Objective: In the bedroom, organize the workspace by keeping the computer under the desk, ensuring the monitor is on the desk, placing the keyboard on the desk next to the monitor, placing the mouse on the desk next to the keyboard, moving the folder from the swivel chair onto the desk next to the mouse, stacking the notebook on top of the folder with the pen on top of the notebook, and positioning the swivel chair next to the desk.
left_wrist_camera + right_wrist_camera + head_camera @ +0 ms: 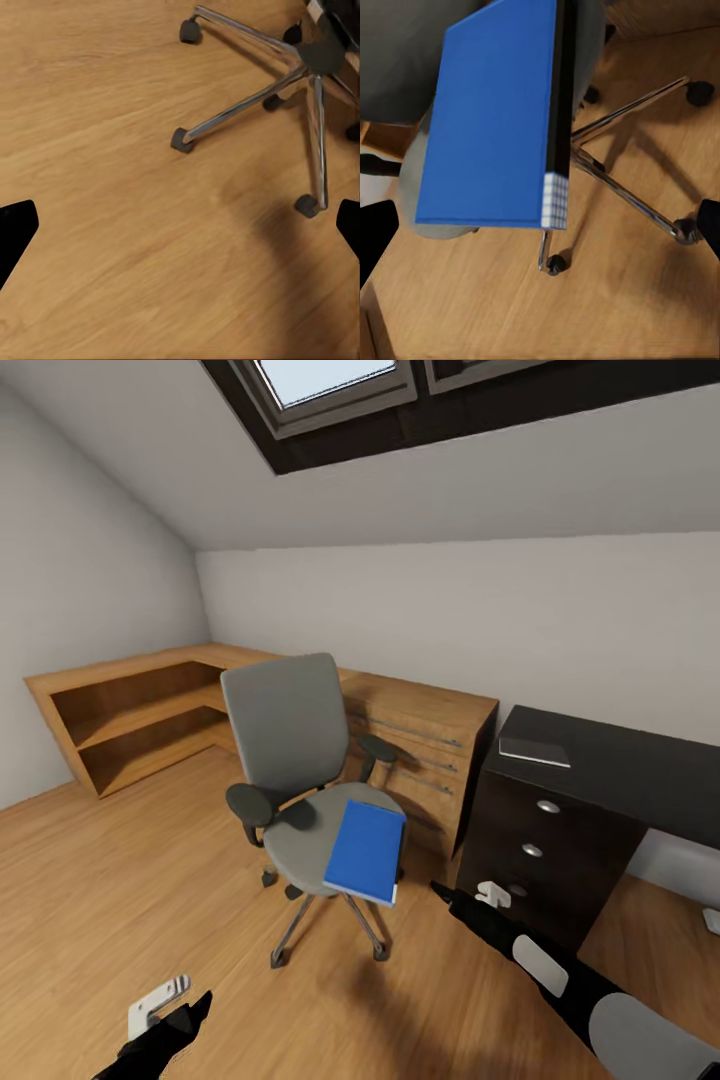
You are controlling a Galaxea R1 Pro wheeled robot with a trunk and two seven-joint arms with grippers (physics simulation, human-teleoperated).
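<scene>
— How do the arms sit?
— The right arm reaches forward, its claw point(487, 895) low in front of the worktop's point(620, 755) drawers, fingers spread and holding nothing. The left claw point(160, 1005) hangs low over the floor point(120, 880), also released.
— And the folder point(365, 850)?
— Flat on the chair point(290, 760) seat, overhanging its front edge, just left of the right claw and apart from it. In the right wrist view the folder point(487, 120) lies ahead between the fingertips.
— The notebook point(535, 748)?
— On the worktop's near corner.
</scene>
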